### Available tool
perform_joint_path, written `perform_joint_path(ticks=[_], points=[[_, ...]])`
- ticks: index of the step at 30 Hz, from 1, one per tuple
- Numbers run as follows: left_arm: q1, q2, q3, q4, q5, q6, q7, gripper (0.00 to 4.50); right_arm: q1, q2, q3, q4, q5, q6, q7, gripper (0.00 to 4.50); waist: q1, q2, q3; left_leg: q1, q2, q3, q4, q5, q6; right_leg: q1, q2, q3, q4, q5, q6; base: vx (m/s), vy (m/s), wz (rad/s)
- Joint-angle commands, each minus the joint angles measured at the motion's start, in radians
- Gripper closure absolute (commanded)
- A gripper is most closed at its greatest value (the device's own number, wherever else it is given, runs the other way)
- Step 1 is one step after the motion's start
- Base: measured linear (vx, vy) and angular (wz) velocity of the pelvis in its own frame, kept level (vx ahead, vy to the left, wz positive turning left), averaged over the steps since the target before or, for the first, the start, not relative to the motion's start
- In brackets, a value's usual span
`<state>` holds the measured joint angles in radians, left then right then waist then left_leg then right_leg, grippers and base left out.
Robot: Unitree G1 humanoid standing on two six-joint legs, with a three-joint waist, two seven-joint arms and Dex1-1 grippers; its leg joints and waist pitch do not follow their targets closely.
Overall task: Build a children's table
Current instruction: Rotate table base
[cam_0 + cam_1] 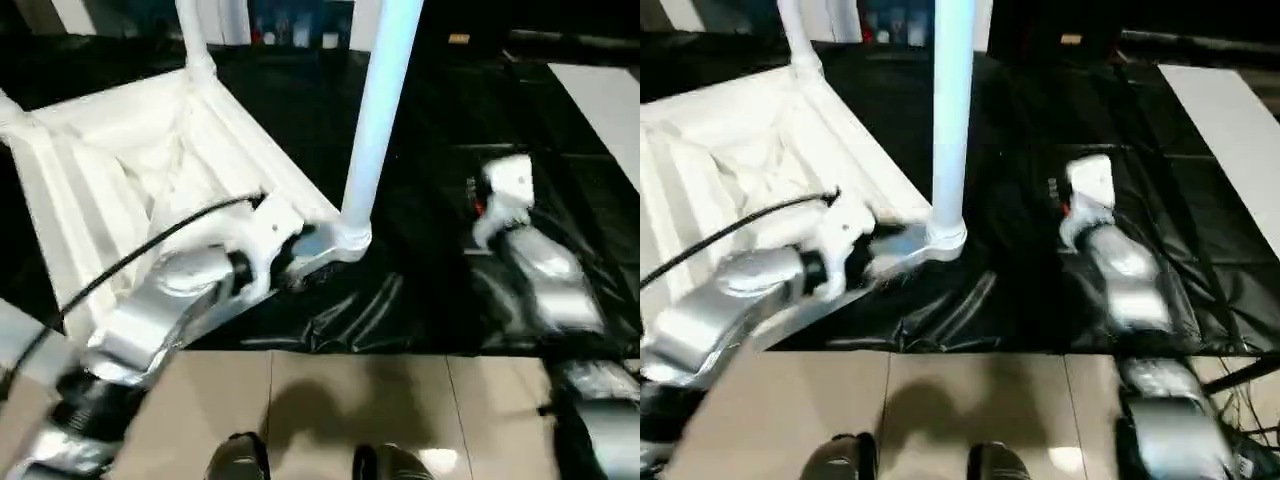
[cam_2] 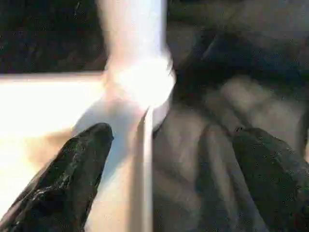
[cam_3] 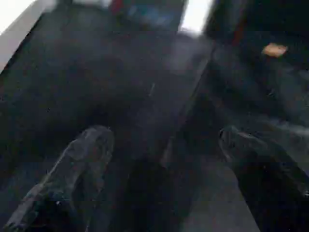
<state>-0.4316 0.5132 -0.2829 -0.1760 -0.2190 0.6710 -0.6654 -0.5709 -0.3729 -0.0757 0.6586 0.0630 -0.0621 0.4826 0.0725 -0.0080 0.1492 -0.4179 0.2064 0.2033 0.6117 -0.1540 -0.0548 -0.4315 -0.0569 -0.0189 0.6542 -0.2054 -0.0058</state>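
black sheet [image 1: 420, 290]: wrinkled, draped | tan tiled floor [image 1: 330, 400]: near edge

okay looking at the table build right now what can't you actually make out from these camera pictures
- The near leg: its upper end is cut off by the top edge in both eye views.
- The far leg: likewise cut off at the top.
- The tabletop: its left part runs off the picture edge, so the remaining corner sockets cannot be checked.
- Whether the near leg is fully seated: motion blur in the left wrist view hides the joint.
- Left gripper: its fingers stand apart.
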Motion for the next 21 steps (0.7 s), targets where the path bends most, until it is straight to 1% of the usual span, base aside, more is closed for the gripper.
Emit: perform_joint_path(ticks=[1,2,3,4,5,6,7,8,9,10,11,12,13,14,15,16,18,19,21], points=[[0.006,0.004,-0.018,-0.043,0.064,0.042,0.049,0.03,0.064,-0.032,0.04,-0.157,-0.002,0.093,0.07,0.5,0.003,-0.003,-0.117,0.032,0.014,-0.01,-0.054,-0.092,0.059,0.077,-0.05,0.033,-0.064,0.045,-0.26,0.0,0.0,0.0],[0.007,0.004,-0.018,-0.044,0.065,0.044,0.051,0.03,0.067,-0.033,0.041,-0.163,0.0,0.097,0.073,0.5,0.006,-0.002,-0.117,0.033,0.017,-0.011,-0.054,-0.099,0.054,0.076,-0.051,0.034,-0.065,0.028,-0.251,0.0,0.0,0.0],[0.009,0.009,-0.019,-0.053,0.076,0.062,0.068,0.03,0.097,-0.045,0.053,-0.22,0.013,0.133,0.095,0.5,0.005,0.0,-0.118,0.032,0.017,-0.013,-0.055,-0.111,0.047,0.076,-0.053,0.033,-0.068,-0.009,-0.242,0.0,0.0,0.0],[0.019,0.019,-0.026,-0.065,0.103,0.085,0.092,0.2,0.169,-0.082,0.09,-0.355,0.04,0.188,0.155,0.5,0.005,0.0,-0.12,0.034,0.017,-0.012,-0.055,-0.122,0.042,0.073,-0.052,0.034,-0.072,-0.04,-0.233,0.0,0.0,0.0],[0.027,0.018,-0.021,-0.076,0.101,0.109,0.107,0.2,0.202,-0.098,0.103,-0.421,0.056,0.22,0.18,0.5,0.01,-0.001,-0.119,0.035,0.019,-0.013,-0.056,-0.129,0.04,0.073,-0.053,0.035,-0.075,-0.051,-0.223,0.0,0.0,0.0],[0.027,0.018,-0.021,-0.076,0.101,0.109,0.107,0.3,0.202,-0.098,0.103,-0.421,0.056,0.22,0.18,0.5,0.011,0.0,-0.121,0.034,0.019,-0.014,-0.056,-0.132,0.04,0.071,-0.054,0.035,-0.076,-0.069,-0.212,0.0,0.0,0.0],[0.039,0.008,-0.004,-0.089,0.091,0.157,0.14,0.38,0.247,-0.12,0.115,-0.516,0.082,0.269,0.209,0.5,0.006,-0.001,-0.116,0.034,0.016,-0.013,-0.06,-0.174,0.03,0.066,-0.053,0.033,-0.085,-0.149,-0.203,0.0,0.0,0.0],[0.044,0.004,0.004,-0.09,0.089,0.181,0.158,0.41,0.268,-0.129,0.12,-0.565,0.099,0.301,0.22,0.5,0.009,0.001,-0.114,0.04,0.018,-0.014,-0.062,-0.201,0.018,0.065,-0.055,0.034,-0.09,-0.196,-0.193,0.0,0.0,0.0],[0.045,0.002,0.007,-0.09,0.088,0.189,0.165,0.5,0.276,-0.132,0.122,-0.582,0.105,0.313,0.223,0.5,0.01,0.001,-0.109,0.051,0.02,-0.014,-0.065,-0.261,0.002,0.055,-0.056,0.036,-0.102,-0.297,-0.175,0.0,0.0,0.0],[0.049,-0.005,0.015,-0.091,0.087,0.214,0.175,0.5,0.295,-0.141,0.128,-0.63,0.117,0.343,0.234,0.5,0.006,0.002,-0.112,0.049,0.017,-0.019,-0.068,-0.281,-0.013,0.059,-0.058,0.034,-0.105,-0.359,-0.159,0.0,0.0,0.0],[0.052,-0.005,0.018,-0.09,0.077,0.238,0.167,0.59,0.311,-0.148,0.138,-0.67,0.132,0.372,0.248,0.5,0.009,0.002,-0.116,0.05,0.018,-0.02,-0.069,-0.275,-0.017,0.061,-0.058,0.034,-0.106,-0.361,-0.15,0.0,0.0,0.0],[0.055,-0.013,0.027,-0.087,0.067,0.254,0.164,0.71,0.323,-0.154,0.147,-0.697,0.14,0.391,0.26,0.5,0.011,0.002,-0.119,0.054,0.019,-0.021,-0.068,-0.263,-0.016,0.055,-0.057,0.035,-0.107,-0.338,-0.146,0.0,0.0,0.0],[0.056,-0.021,0.033,-0.083,0.066,0.265,0.163,0.8,0.334,-0.159,0.153,-0.723,0.137,0.405,0.268,0.5,0.011,0.002,-0.12,0.049,0.018,-0.022,-0.071,-0.259,-0.016,0.056,-0.056,0.034,-0.107,-0.332,-0.145,0.0,0.0,0.0],[0.056,-0.028,0.039,-0.068,0.064,0.266,0.161,0.8,0.339,-0.156,0.159,-0.743,0.142,0.42,0.273,0.5,0.013,0.004,-0.121,0.05,0.018,-0.022,-0.07,-0.266,-0.017,0.054,-0.056,0.034,-0.109,-0.338,-0.142,0.0,0.0,0.0],[0.054,-0.038,0.046,-0.054,0.065,0.266,0.163,0.93,0.345,-0.153,0.162,-0.77,0.147,0.444,0.272,0.5,0.011,0.0,-0.123,0.053,0.017,-0.021,-0.07,-0.283,-0.018,0.05,-0.055,0.034,-0.113,-0.354,-0.136,0.0,0.0,0.0],[0.05,-0.041,0.04,-0.032,0.063,0.258,0.151,0.93,0.349,-0.148,0.168,-0.796,0.156,0.47,0.271,0.5,0.013,-0.001,-0.124,0.053,0.015,-0.024,-0.071,-0.297,-0.02,0.05,-0.055,0.034,-0.116,-0.382,-0.124,0.0,0.0,0.0],[0.046,-0.045,0.037,-0.015,0.058,0.25,0.145,1.11,0.352,-0.145,0.173,-0.815,0.165,0.49,0.273,0.5,0.014,0.001,-0.128,0.056,0.015,-0.026,-0.071,-0.319,-0.026,0.045,-0.057,0.033,-0.119,-0.42,-0.106,0.0,0.0,0.0],[0.037,-0.043,0.025,0.022,0.07,0.229,0.146,1.31,0.354,-0.145,0.189,-0.82,0.153,0.489,0.273,0.5,0.014,0.001,-0.13,0.054,0.014,-0.028,-0.071,-0.322,-0.029,0.047,-0.058,0.033,-0.121,-0.429,-0.098,0.0,0.0,0.0],[0.027,-0.043,0.015,0.062,0.083,0.212,0.153,1.35,0.356,-0.146,0.204,-0.832,0.142,0.498,0.269,0.5,0.013,0.002,-0.131,0.055,0.012,-0.028,-0.071,-0.341,-0.034,0.042,-0.057,0.031,-0.125,-0.449,-0.084,0.0,0.0,0.0]])
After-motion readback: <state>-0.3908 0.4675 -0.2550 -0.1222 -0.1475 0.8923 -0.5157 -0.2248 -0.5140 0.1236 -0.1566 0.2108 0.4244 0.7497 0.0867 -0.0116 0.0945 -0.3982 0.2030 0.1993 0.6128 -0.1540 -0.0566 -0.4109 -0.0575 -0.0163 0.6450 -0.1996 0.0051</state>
